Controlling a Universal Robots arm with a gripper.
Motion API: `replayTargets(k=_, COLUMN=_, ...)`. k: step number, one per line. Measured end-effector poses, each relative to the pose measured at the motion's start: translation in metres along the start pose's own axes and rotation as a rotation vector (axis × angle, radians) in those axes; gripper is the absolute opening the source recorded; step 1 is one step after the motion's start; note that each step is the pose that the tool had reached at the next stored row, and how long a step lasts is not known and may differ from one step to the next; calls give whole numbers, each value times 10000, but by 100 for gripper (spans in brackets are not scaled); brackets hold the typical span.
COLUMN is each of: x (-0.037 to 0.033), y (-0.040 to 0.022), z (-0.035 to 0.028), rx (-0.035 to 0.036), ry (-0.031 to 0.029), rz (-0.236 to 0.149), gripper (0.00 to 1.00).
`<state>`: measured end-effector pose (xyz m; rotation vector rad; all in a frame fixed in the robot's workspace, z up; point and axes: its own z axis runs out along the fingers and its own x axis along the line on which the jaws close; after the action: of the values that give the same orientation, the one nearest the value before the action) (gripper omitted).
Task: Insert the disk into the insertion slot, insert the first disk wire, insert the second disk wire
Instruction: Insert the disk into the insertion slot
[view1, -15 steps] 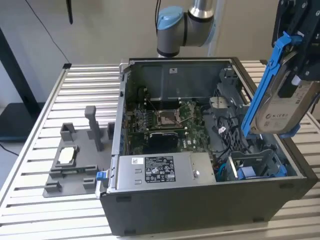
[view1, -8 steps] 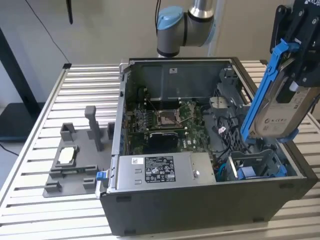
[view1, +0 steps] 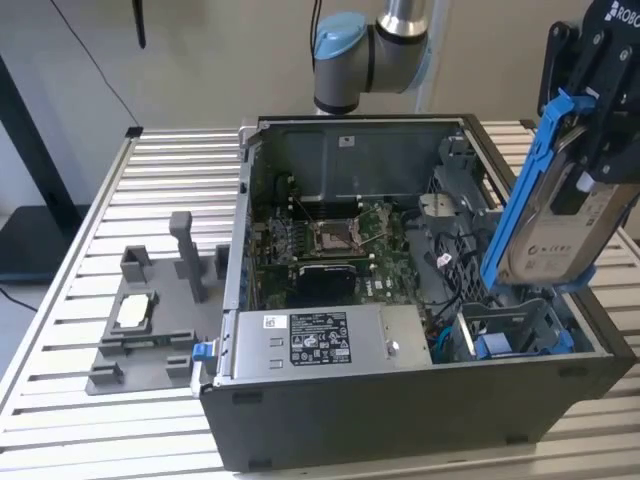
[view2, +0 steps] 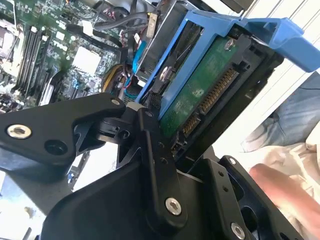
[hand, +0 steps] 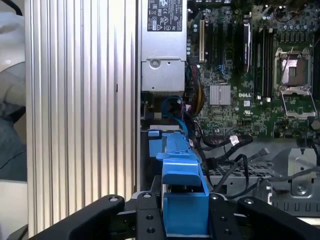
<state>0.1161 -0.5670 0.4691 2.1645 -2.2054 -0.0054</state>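
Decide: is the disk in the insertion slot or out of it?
Out. The gripper holds the disk tilted in the air above the insertion slot, not seated in it.

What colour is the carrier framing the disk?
Bright blue. The carrier shows best in the exterior view, framing the silver-grey disk.

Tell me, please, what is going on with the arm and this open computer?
The robot arm's end effector is shut on the disk in its blue carrier, holding it steeply tilted over the open computer case. The disk's lower end is just above the insertion slot, the grey bay at the exterior view's right of the case, and it is not seated there yet.
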Motion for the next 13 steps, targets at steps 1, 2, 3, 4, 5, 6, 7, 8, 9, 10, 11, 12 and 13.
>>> replayTargets(k=1, x=0, y=0, z=8, rx=0, ry=14, rz=1, gripper=33)
replayTargets(k=2, x=-1, y=0, z=13, rx=0, ry=30, rz=2, gripper=33)
replayTargets(k=3, x=-1, y=0, z=20, rx=1, ry=46, rz=3, gripper=33)
replayTargets(k=4, x=-1, y=0, z=28, rx=1, ry=63, rz=4, gripper=33)
replayTargets(k=5, x=-1, y=-1, z=37, rx=1, ry=77, rz=4, gripper=33)
replayTargets(k=6, x=-2, y=-1, z=45, rx=1, ry=94, rz=5, gripper=33)
replayTargets(k=7, x=-2, y=-2, z=52, rx=2, ry=115, rz=5, gripper=33)
replayTargets(k=8, x=-2, y=-2, z=58, rx=3, ry=142, rz=6, gripper=33)
replayTargets(k=9, x=-2, y=-2, z=66, rx=3, ry=164, rz=7, gripper=33)
replayTargets(k=10, x=-2, y=-3, z=73, rx=3, ry=186, rz=8, gripper=33)
replayTargets(k=11, x=-3, y=-3, z=80, rx=4, ry=205, rz=8, gripper=33)
replayTargets(k=12, x=-3, y=-3, z=87, rx=4, ry=228, rz=9, gripper=33)
replayTargets(k=13, x=-3, y=-4, z=95, rx=4, ry=247, rz=10, gripper=33)
